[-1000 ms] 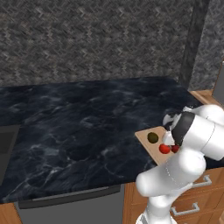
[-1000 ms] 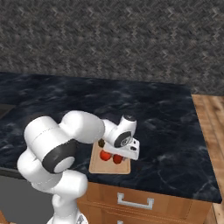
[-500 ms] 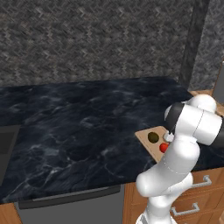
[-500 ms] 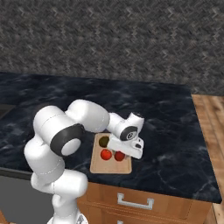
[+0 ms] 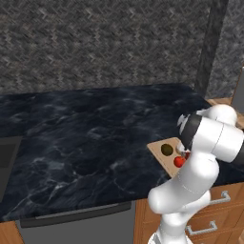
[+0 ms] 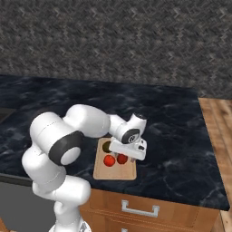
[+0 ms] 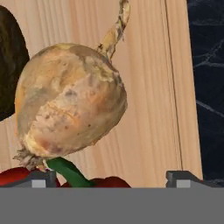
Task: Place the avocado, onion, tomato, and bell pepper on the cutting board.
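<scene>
The tan onion (image 7: 70, 100) lies on the wooden cutting board (image 7: 144, 87), its stem tip pointing away from the hand. My gripper (image 7: 113, 179) hangs just over it, open, with the fingertips (image 7: 43, 178) far apart and not touching the bulb. The dark avocado (image 7: 8, 65) lies beside the onion. A red bell pepper with a green stem (image 7: 65, 171) shows under the onion. In the right base view the hand (image 6: 129, 147) covers the board's (image 6: 115, 173) far right part. The avocado (image 6: 107, 146) and two red vegetables (image 6: 109, 160) lie next to it; which is the tomato I cannot tell.
The board (image 5: 159, 147) lies at the counter's front edge, on dark marble (image 5: 95, 138) that runs wide to the left. Wooden drawers with handles (image 6: 139, 210) sit below. A stone backsplash (image 6: 113, 41) closes the back, and my white arm (image 5: 209, 138) arches over the board.
The jaws have spread wide and let go of the onion, which now rests on the board. The arm's elbow has risen slightly.
</scene>
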